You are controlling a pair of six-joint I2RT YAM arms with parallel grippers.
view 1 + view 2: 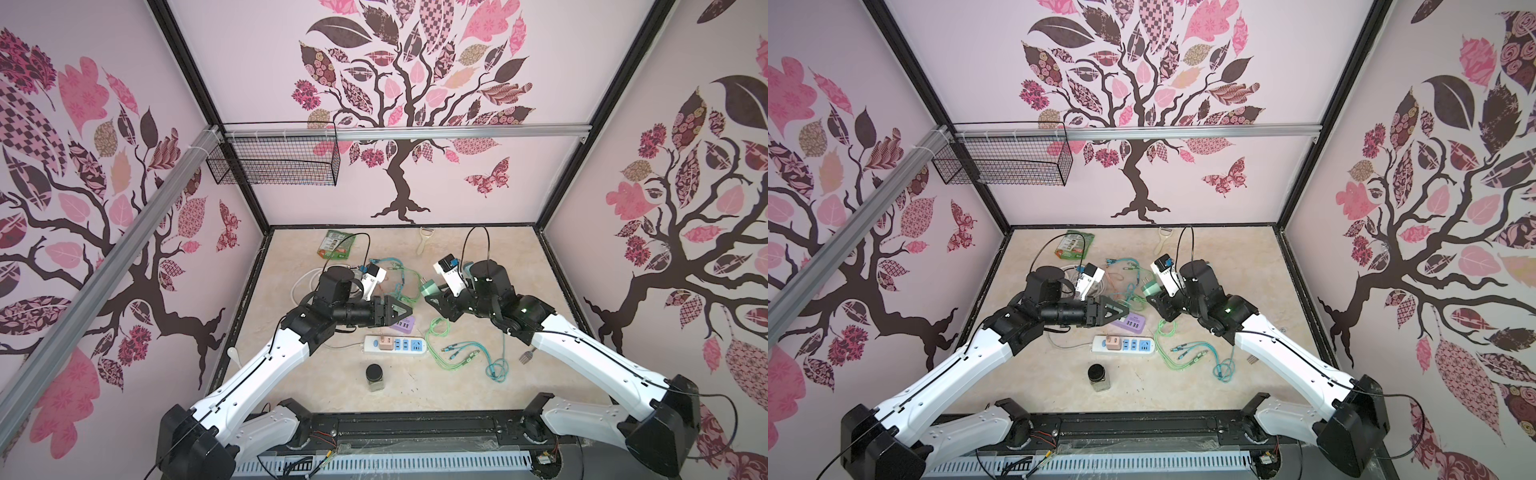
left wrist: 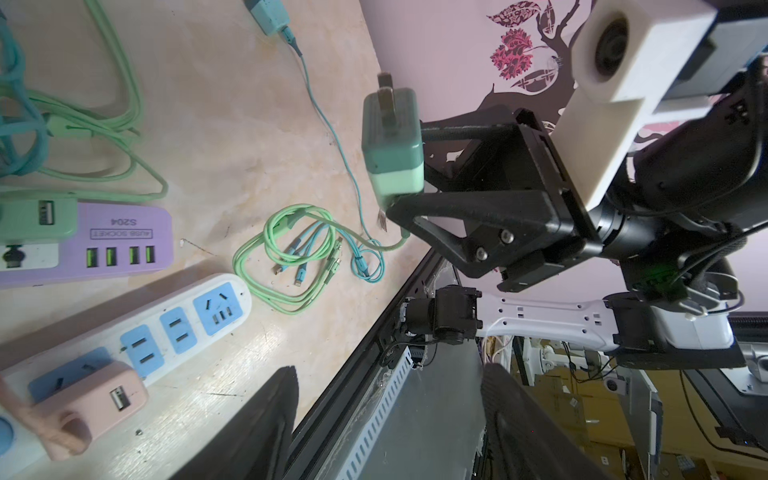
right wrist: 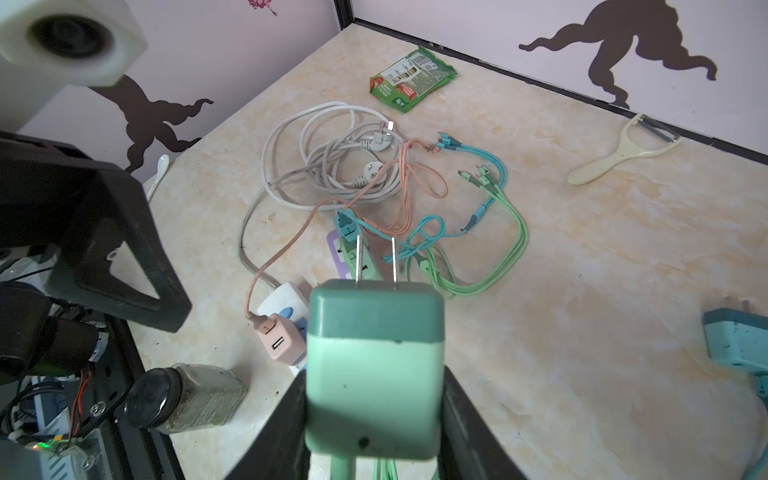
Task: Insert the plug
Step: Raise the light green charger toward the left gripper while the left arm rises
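Green two-tone charger plug (image 3: 374, 361) sits clamped in the right gripper (image 3: 374, 419), off the table, both prongs bare and pointing away from the wrist. Left gripper (image 1: 403, 309) hangs spread and empty over the purple USB strip (image 2: 124, 237).

We judge pickup done; handover to the left gripper comes next. In a top view the white power strip (image 1: 369, 345) lies at 7 o'clock from the plug. A pink adapter (image 1: 382, 341) fills one end; the blue sockets (image 2: 218, 307) look free. Next move needs the left gripper closed on the plug as the right lets go.

Room: left gripper crowds at 8 o'clock of the plug. Green cable coil (image 1: 453, 349) is at 3 o'clock of the strip, black-lidded jar (image 1: 375, 377) at 6.
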